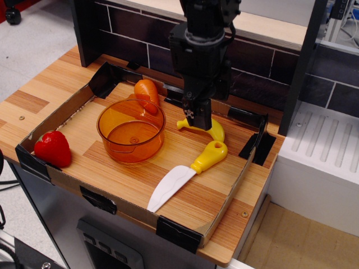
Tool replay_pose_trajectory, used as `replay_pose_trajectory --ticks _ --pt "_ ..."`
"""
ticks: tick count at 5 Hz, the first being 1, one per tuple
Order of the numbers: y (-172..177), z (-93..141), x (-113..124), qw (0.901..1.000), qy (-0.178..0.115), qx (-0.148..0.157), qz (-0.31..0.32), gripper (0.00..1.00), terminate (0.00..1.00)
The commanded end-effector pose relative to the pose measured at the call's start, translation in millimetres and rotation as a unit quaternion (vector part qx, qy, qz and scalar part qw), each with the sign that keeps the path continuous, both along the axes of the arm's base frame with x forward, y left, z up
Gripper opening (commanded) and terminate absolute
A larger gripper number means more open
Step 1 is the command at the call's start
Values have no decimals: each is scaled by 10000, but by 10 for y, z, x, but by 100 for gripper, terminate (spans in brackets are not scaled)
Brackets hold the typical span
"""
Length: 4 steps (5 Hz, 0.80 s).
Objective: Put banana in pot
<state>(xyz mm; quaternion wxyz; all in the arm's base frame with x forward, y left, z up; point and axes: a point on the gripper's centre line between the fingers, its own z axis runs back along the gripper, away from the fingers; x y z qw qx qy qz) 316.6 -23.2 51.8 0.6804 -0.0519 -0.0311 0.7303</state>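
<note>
The yellow banana point(216, 131) lies on the wooden board to the right of the pot, and its middle is hidden by my gripper. The translucent orange pot point(130, 130) stands upright and empty at the centre left. My black gripper point(201, 122) has come down from above onto the middle of the banana. Its near finger point(202, 115) stands in front of the banana and the far finger is hidden behind it. The jaws appear open around the banana, which still rests flat on the board.
An orange carrot point(148, 94) lies behind the pot, against its rim. A yellow-handled white knife point(189, 172) lies just in front of the banana. A red strawberry point(53, 149) sits at the left corner. A low cardboard wall point(67, 109) rings the board, and a dark tiled wall stands behind.
</note>
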Motion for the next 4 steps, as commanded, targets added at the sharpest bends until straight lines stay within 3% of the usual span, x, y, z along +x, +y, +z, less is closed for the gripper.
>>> replay_pose_trajectory --ticks 1,4 --pt "138 -28 187 9996 -192 195 35 100 0" --pt "188 -305 202 9992 -4 396 -47 100 0"
